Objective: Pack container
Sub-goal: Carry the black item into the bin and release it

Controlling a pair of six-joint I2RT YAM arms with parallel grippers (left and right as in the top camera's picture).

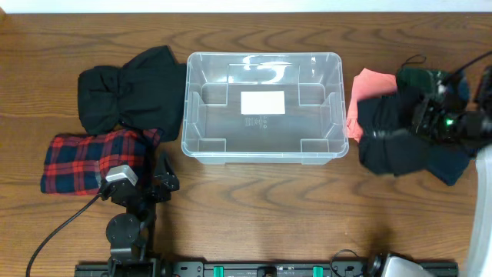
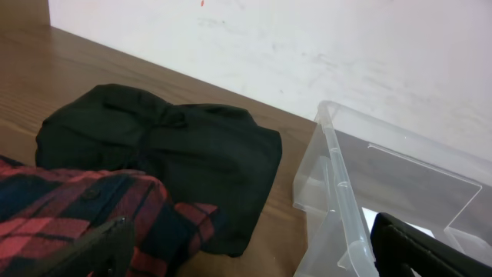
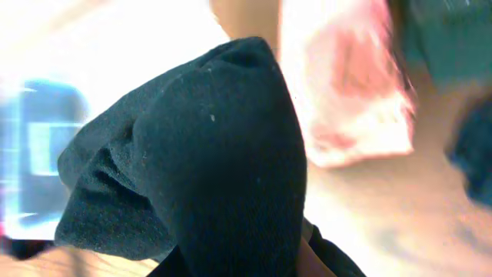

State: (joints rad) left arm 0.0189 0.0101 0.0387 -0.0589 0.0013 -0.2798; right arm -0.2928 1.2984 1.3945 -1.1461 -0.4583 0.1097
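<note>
Container (image 1: 188, 115), clear, empty: lay left of right end effector (image 1: 421, 115), apparently clamped on black garment (image 3: 223, 154); long axis left-right.

You have the bin (image 1: 261, 54) in the middle of the desk (image 1: 261, 208). Just left of it lies a bundle (image 1: 131, 92), with a shirt (image 1: 84, 160) in front, overlapping its near edge. The left hand (image 1: 165, 175) sits before the shirt's right end. Right of the bin lies a cloth (image 1: 367, 85), a garment (image 1: 388, 138) held in the air partly over it, and the right hand (image 1: 430, 115) above.
</note>
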